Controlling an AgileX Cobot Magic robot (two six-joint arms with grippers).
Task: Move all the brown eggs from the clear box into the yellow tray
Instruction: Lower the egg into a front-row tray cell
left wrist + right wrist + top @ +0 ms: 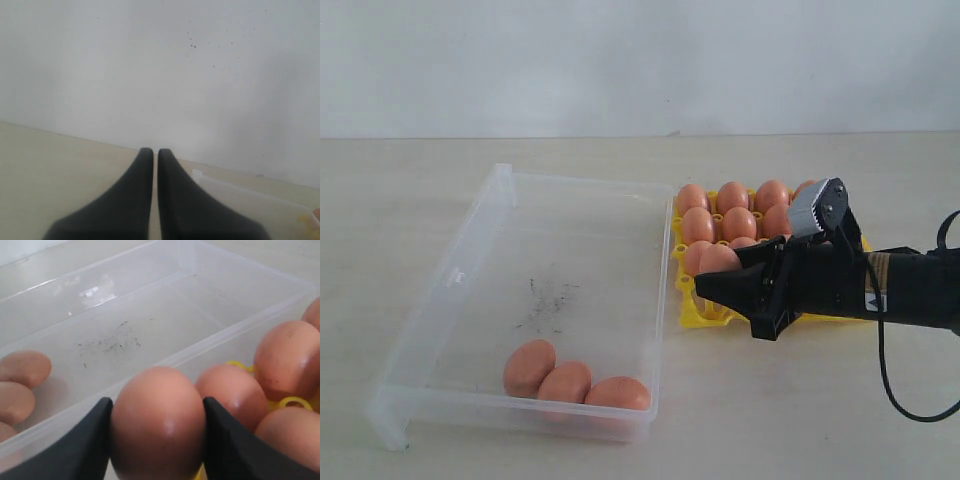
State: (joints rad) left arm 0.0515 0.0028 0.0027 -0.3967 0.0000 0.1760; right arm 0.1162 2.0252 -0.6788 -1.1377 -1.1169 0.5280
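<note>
right tool point(715, 275): clamped on one brown egg, a black finger pressed to each side of it; arm comes in from the right.
held egg point(157, 420): over near-left part of the tray, close to the box's right wall; can't tell if it touches a cup yet.
left tool point(155, 165): fingers together, only a thin slit between them, nothing in them; seen in the left wrist view only, aimed over the bench toward the wall.
clear box point(580, 180): on left half of bench, long side running near to far; floor mostly bare.
box eggs point(565, 382): 3 brown eggs in a row touching each other, along the near wall toward the near-right corner.
dark specks point(545, 300): on box floor, about mid, apart from the eggs.
yellow tray point(692, 318): just right of the box, by its far-right part; right side hidden by the arm.
tray eggs point(732, 196): far rows filled w/ brown eggs, upright in cups; full count hidden.
bench point(400, 200): pale beige, carries box + tray.
cable point(885, 370): black loop hanging under the right arm.
</note>
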